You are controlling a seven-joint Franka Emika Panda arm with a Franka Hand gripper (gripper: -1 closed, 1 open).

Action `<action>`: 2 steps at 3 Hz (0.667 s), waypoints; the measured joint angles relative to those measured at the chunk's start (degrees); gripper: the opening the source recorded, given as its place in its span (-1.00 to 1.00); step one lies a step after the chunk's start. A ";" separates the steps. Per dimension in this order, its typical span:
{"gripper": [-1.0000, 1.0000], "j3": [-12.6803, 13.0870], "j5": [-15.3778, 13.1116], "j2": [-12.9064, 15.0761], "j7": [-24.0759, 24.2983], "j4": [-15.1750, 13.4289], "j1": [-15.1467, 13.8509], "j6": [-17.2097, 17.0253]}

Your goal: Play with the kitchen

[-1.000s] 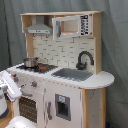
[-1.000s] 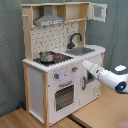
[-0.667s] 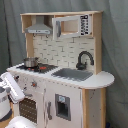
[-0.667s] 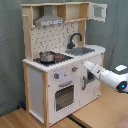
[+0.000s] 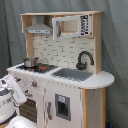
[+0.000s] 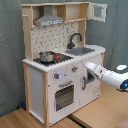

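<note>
The kitchen (image 5: 65,75) (image 6: 60,60) is a tall white and light-wood toy. It has a grey hood (image 5: 39,29), a black faucet (image 5: 84,59) over a grey sink (image 5: 72,75), and a small pot (image 5: 30,62) (image 6: 46,56) on the stove. The microwave cabinet (image 5: 72,26) (image 6: 98,11) is at the top and the oven door (image 6: 64,96) is below the stove. My gripper (image 6: 89,67) (image 5: 20,95) is at the end of the white arm. It is held in the air out from the kitchen's front, just under the counter and beside the lower cabinet door (image 6: 85,80).
A grey curtain (image 5: 115,55) hangs behind the kitchen. The kitchen stands on a wooden surface (image 6: 100,112). The arm's white body (image 6: 117,79) reaches in from the second exterior view's right and fills the first exterior view's lower left corner (image 5: 6,102).
The arm has shifted slightly along the kitchen's lower front. Nothing on the kitchen has visibly moved.
</note>
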 joint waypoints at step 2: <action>1.00 0.37 0.16 -0.64 3.84 -1.71 -4.54 10.25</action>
